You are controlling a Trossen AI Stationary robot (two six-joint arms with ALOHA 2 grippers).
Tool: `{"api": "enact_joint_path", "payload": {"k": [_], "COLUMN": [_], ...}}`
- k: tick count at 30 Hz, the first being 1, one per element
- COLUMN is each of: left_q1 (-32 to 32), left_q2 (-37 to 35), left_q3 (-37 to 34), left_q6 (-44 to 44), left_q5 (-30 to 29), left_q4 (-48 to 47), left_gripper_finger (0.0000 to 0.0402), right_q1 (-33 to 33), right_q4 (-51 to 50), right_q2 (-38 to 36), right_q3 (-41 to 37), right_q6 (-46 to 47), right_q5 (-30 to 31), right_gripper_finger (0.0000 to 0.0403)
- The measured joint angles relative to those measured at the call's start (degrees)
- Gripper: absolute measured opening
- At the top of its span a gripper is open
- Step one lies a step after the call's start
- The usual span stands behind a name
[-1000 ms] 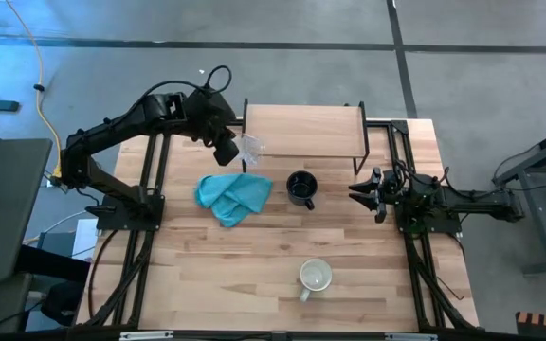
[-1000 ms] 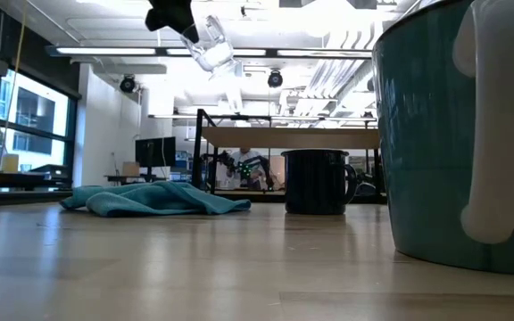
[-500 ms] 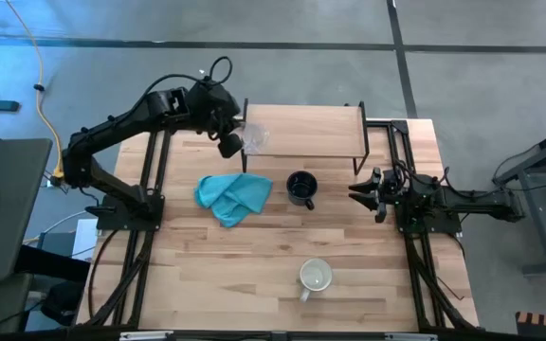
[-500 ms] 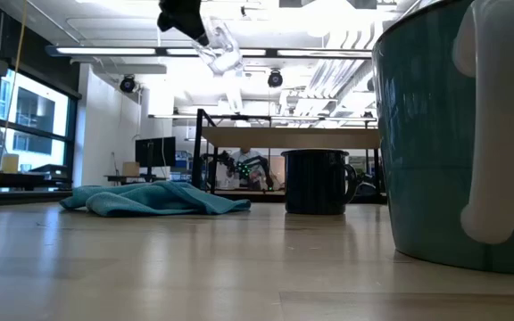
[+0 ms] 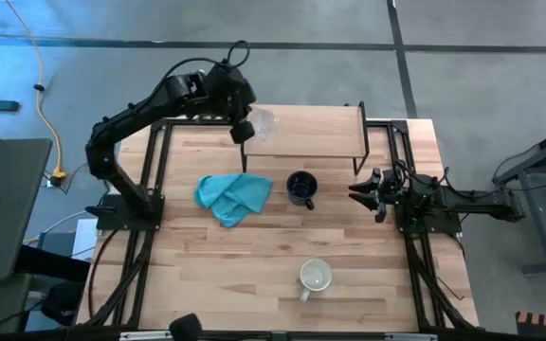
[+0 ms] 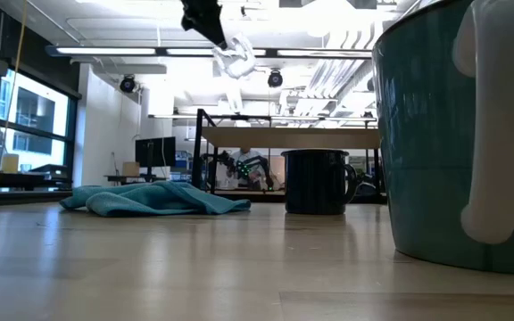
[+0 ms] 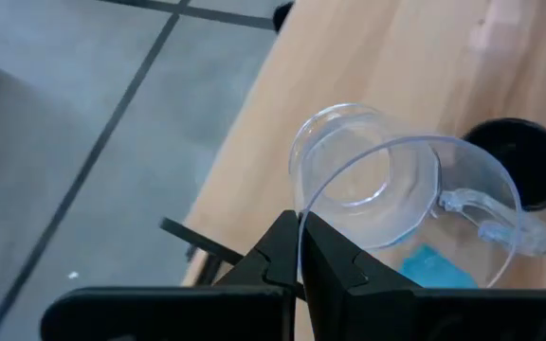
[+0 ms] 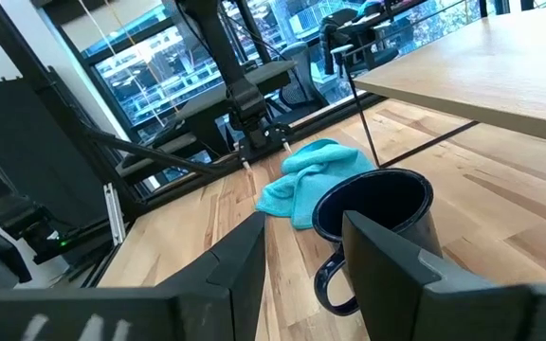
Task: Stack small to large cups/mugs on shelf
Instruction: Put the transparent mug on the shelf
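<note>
My left gripper (image 5: 245,129) is shut on the small clear glass cup (image 5: 264,122), high above the left end of the shelf (image 5: 303,133); the low view shows the cup (image 6: 237,61) well above the shelf board (image 6: 284,137). The black mug (image 5: 300,188) stands on the table in front of the shelf. The pale mug (image 5: 315,276) stands near the table's near edge and fills the right of the low view (image 6: 453,134). My right gripper (image 5: 361,192) is open, level, to the right of the black mug (image 8: 375,223), not touching it. My left gripper pinches the glass cup's wall at the rim (image 7: 300,216), one finger inside and one outside. The cup is lifted clear and tipped on its side, mouth toward the wrist camera, its handle (image 7: 486,225) on the side away from the fingers.
A crumpled blue cloth (image 5: 233,196) lies on the table in front of the shelf's left end, left of the black mug. The shelf's thin black legs (image 5: 245,159) stand at its corners. Bare tabletop (image 5: 207,275) lies toward the near edge.
My left gripper has carried the glass cup toward the table's far edge and to the right, rising a little, from in front of the shelf's left leg to above the shelf's left end. The cup stays tipped in the hold.
</note>
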Motion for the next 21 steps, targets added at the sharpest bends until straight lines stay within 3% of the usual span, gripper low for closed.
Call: {"api": "enact_joint_path", "payload": {"k": [9, 21], "left_q1": [1.89, 4.36], "left_q2": [7.54, 11.31], "left_q3": [10.07, 11.47], "left_q6": [4.57, 7.83], "left_q5": [-0.14, 1.31], "left_q4": [-5.71, -7.95], "left_gripper_finger": [0.0, 0.0], "right_q1": [0.01, 0.02], "right_q4": [0.0, 0.0], "right_q2": [0.02, 0.02], "right_q3": [0.0, 0.0], "right_q6": [0.0, 0.0], "right_q5": [0.0, 0.02], "right_gripper_finger": [0.0134, 0.0134]}}
